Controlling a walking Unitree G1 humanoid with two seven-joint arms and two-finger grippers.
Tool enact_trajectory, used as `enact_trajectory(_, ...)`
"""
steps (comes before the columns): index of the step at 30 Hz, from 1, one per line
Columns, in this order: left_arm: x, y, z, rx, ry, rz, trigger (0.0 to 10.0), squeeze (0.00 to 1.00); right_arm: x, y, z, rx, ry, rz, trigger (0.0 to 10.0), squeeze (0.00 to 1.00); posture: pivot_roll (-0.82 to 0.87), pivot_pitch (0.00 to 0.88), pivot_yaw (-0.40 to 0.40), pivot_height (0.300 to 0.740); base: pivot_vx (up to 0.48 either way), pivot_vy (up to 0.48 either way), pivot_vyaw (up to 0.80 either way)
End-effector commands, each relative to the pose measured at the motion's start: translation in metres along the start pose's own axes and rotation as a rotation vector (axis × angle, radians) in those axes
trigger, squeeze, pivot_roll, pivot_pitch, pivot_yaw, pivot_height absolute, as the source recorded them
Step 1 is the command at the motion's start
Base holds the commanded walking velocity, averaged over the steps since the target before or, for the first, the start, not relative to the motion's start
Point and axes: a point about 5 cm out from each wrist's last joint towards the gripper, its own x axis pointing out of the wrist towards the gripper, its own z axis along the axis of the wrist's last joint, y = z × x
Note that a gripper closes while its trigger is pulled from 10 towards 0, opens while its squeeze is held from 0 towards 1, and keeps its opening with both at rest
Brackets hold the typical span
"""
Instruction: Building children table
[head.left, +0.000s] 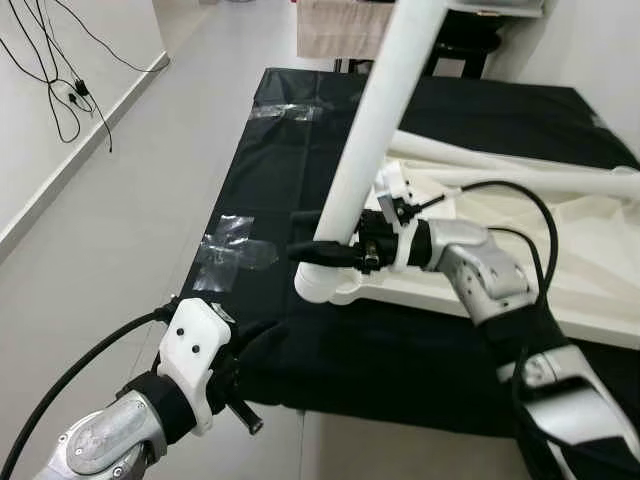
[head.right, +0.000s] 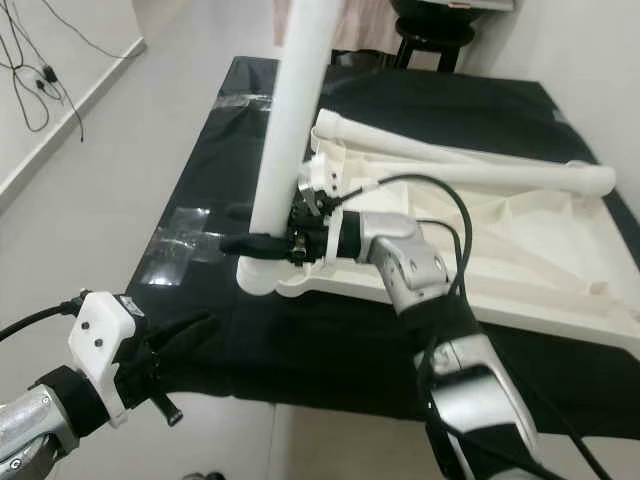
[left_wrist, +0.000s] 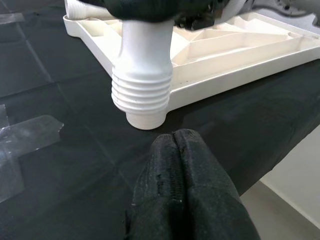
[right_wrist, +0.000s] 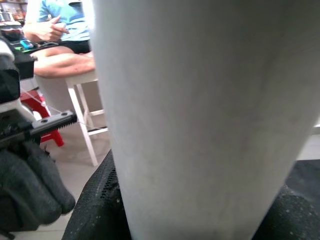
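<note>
Left eye view shows the right claw (head.left: 318, 250) clenched around a white table leg (head.left: 378, 120), which stands upright at the near corner of the upside-down white tabletop (head.left: 600, 270). The tabletop lies on a black sheet (head.left: 290, 150) spread over the desk. The left claw (left_wrist: 175, 150) hovers near the sheet's front edge, its fingers pressed together on nothing, pointing toward the leg's ribbed base (left_wrist: 142, 95).
</note>
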Motion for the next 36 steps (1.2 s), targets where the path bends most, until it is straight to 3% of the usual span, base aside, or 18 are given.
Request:
enact_trajectory(1,-0.003,-0.003,-0.001,-0.008,0.024,0.003,0.0,0.00,0.001,-0.002,0.002,-0.025,0.018,0.020,10.0,0.00,0.04,0.272,-0.087,0.740,0.000,0.000,0.00)
enact_trajectory(2,-0.004,-0.005,0.000,-0.009,0.026,0.009,0.0,0.00,0.001,-0.003,0.003,-0.031,0.023,0.028,10.0,0.00,0.04,0.280,-0.091,0.740,0.000,0.000,0.00)
enact_trajectory(3,-0.005,-0.007,0.001,-0.008,0.032,0.014,10.0,0.00,0.002,-0.004,0.004,-0.036,0.027,0.037,10.0,0.00,0.05,0.292,-0.096,0.740,0.000,0.000,0.00)
enact_trajectory(9,-0.009,-0.011,0.002,-0.015,0.037,0.020,10.0,0.00,0.002,-0.006,0.004,-0.039,0.029,0.053,10.0,0.00,0.06,0.313,-0.102,0.740,0.000,0.000,0.00)
enact_trajectory(17,-0.023,-0.017,0.008,-0.034,0.041,0.031,10.0,0.00,-0.008,-0.023,0.012,-0.071,0.033,-0.005,10.0,0.00,0.09,0.378,-0.096,0.740,0.000,0.000,0.00)
enact_trajectory(27,-0.026,-0.018,0.007,-0.052,0.055,0.026,10.0,0.00,-0.017,-0.027,0.014,-0.072,0.029,0.009,10.0,0.00,0.10,0.395,-0.087,0.740,0.000,0.000,0.00)
enact_trajectory(36,-0.027,-0.017,0.007,-0.060,0.062,0.022,10.0,0.00,-0.029,-0.028,0.011,-0.079,0.095,0.045,10.0,0.00,0.10,0.400,-0.084,0.740,0.000,0.000,0.00)
